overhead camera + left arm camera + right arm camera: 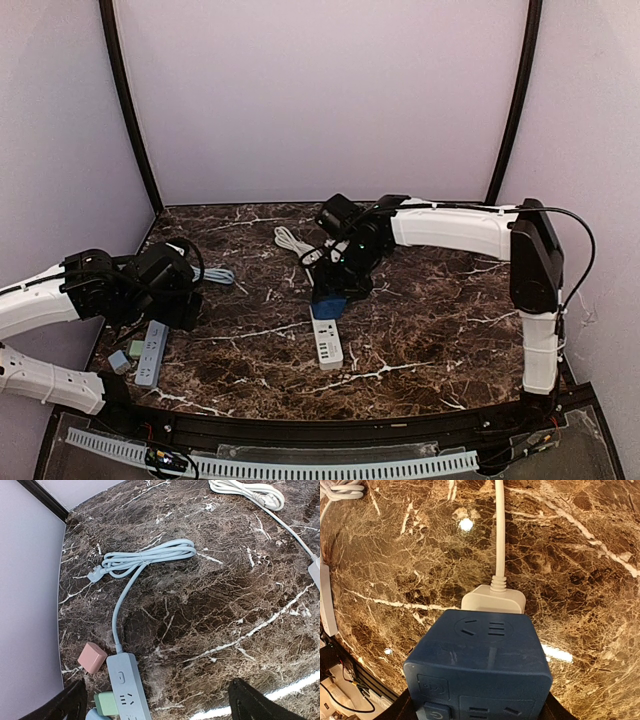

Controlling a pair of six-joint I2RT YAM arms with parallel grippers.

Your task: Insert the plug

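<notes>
Marble, dark brown with white veins, forms the tabletop (450, 330); pale lilac walls and two black poles close it in.

From above, the right gripper (340, 285) is clamped on a dark blue cube adapter (328, 303) at the far end of a white power strip (327, 342) mid-table. The right wrist camera looks over the adapter's socket face, which hides most of the strip. Only the strip's end and its cord (499, 530) show beyond it, so whether the adapter is seated cannot be told.

The left wrist camera shows the left gripper (160, 707) with fingers spread wide, holding nothing, above a light blue power strip (129, 687). A pink cube plug (92, 657) and a green plug (106, 703) sit just beside it. Its coiled blue cable (150, 557) lies farther back. A coiled white cable (290, 240) lies behind the right arm.
</notes>
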